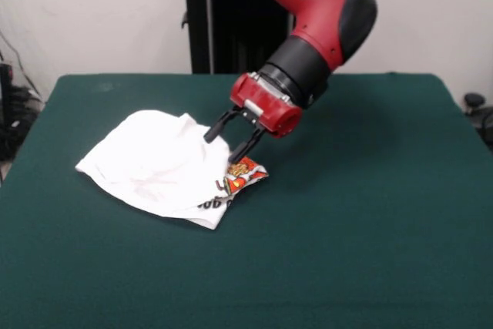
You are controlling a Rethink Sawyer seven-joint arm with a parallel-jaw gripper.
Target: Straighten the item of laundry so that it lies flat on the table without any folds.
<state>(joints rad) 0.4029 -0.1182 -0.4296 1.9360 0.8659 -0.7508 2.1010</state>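
Note:
The item of laundry, a small white garment, lies crumpled and folded over on the left half of the green table. Its red, orange and yellow print with black lettering shows only at the right edge, partly folded under. My gripper comes down from the red arm and hangs over the garment's right edge, just above the print. Its two black fingers are spread apart and hold nothing; whether their tips touch the cloth I cannot tell.
The robot's black pedestal stands behind the table's far edge. Cables and dark equipment sit beyond the left edge. A dark object sits off the right edge.

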